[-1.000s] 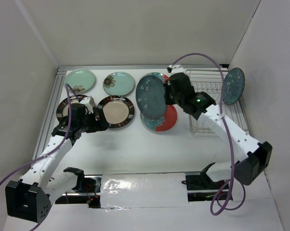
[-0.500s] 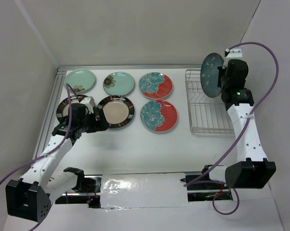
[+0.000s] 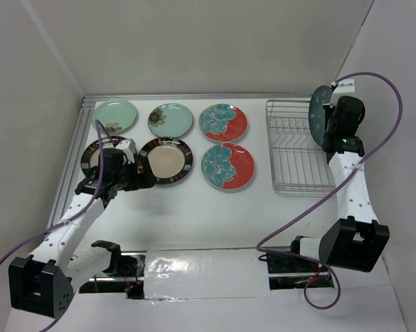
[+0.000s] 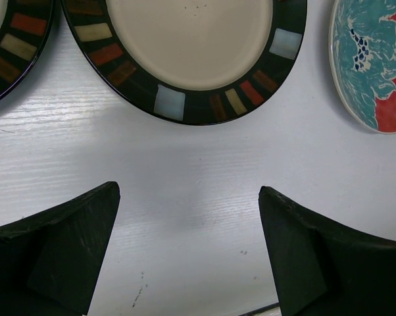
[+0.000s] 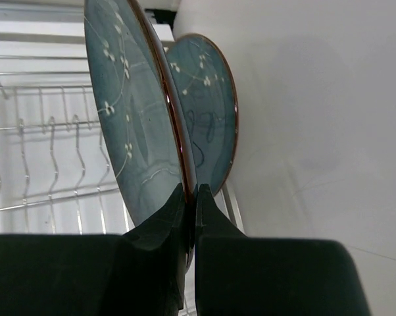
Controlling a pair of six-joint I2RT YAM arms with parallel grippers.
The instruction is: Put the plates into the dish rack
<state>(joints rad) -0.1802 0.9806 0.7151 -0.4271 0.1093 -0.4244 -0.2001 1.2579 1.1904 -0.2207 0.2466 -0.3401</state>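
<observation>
My right gripper is shut on the rim of a dark teal plate, held on edge over the far right end of the dish rack. In the right wrist view the held plate stands upright in my gripper, close beside a second dark teal plate standing at the rack's right side. My left gripper is open and empty, low over the table just in front of a cream striped-rim plate, which also shows in the left wrist view.
Flat on the table lie two mint green plates, two red-orange flowered plates and a second cream striped plate, partly under my left arm. White walls close in behind and at both sides.
My right arm carried the teal plate from above the red-orange plates to the rack's far right end and turned it upright. The left arm has not moved.
</observation>
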